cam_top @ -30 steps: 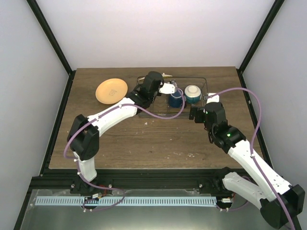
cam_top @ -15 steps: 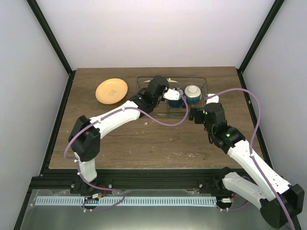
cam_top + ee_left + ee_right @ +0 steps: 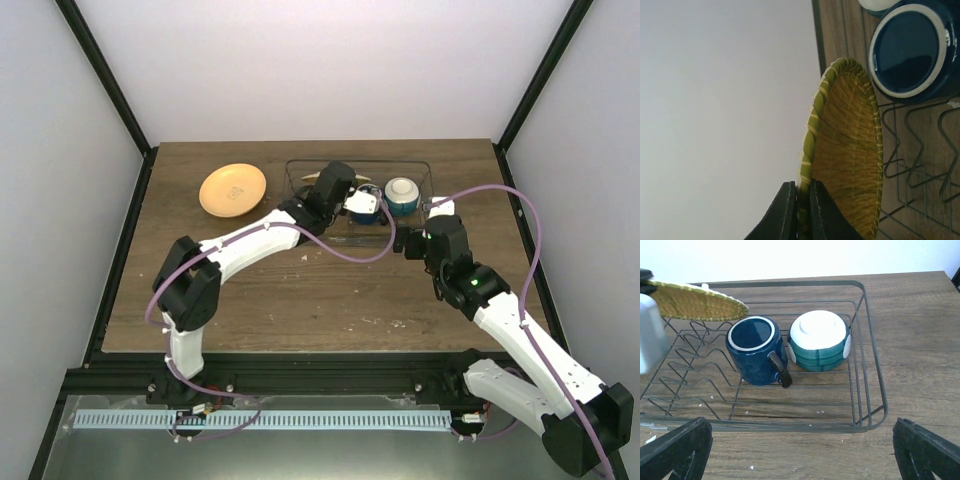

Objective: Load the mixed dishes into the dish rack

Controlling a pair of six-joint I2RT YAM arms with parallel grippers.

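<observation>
Left wrist view: the left claw (image 3: 800, 186) is pinched shut on the rim of the yellow-green woven plate (image 3: 850, 150). The plate stands on edge up the middle of the frame, with wire dividers at lower right.
Rack: the wire dish rack (image 3: 871, 365) fills the middle of the right wrist view. The green plate hangs over its upper-left corner, and I can't tell whether it touches the wires.
Already in: the dark blue mug (image 3: 754, 352) sits mid-rack, and the small teal-and-white cup (image 3: 818, 340) is just beside it to the right.
Left out: the orange plate (image 3: 232, 189) lies flat on the table (image 3: 300, 290) at upper left of the top view, left of the rack.
Right claw (image 3: 800, 445): spread wide and holding nothing, hanging at the rack's near edge.
Step in hand: slotting the green plate, I'd judge.
Next move: lower it upright between two dividers, clear of the mug, and let go only once the wires carry it. The orange plate would be left to fetch.
</observation>
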